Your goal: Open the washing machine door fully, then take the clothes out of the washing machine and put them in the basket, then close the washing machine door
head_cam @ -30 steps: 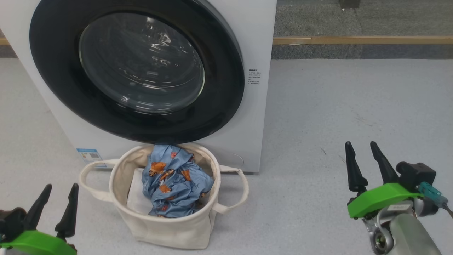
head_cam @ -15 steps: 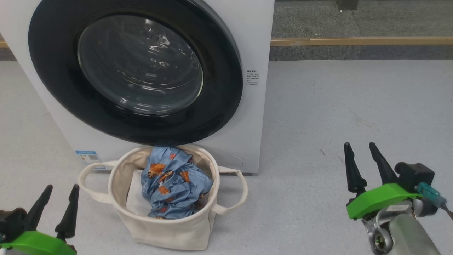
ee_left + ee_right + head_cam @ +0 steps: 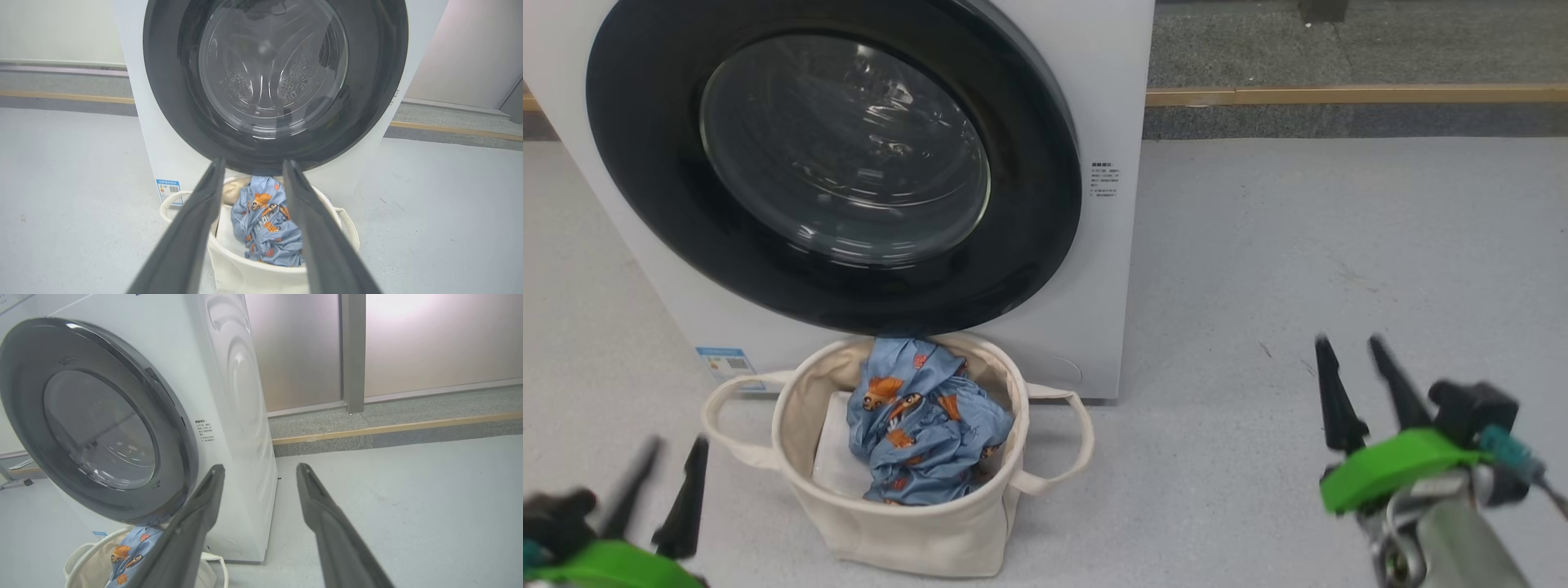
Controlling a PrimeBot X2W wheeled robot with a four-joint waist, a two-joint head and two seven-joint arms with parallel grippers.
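Left gripper [image 3: 676,446]: near left, well above the floor [image 3: 1298,245], empty, fingers spread wide, pointing far.
Right gripper [image 3: 1349,343]: near right, empty, fingers wide apart, pointing far, well apart from the washing machine [image 3: 1111,98].
Clothes [image 3: 927,425]: crumpled in the basket [image 3: 907,527].
Basket: on the floor, just below the washing machine door [image 3: 1045,204].
Washing machine door: against the machine front.

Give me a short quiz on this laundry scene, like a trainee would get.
1. True or false: the blue cartoon-print fabric garment lies inside the round cream canvas basket.
2. Pick one: the round black-rimmed glass door of the big white washing machine is A) wide open, B) shut, C) missing.
3. Fill in: the left claw and the right claw each hold ____.
Key: 1 true; 2 B; 3 nothing.
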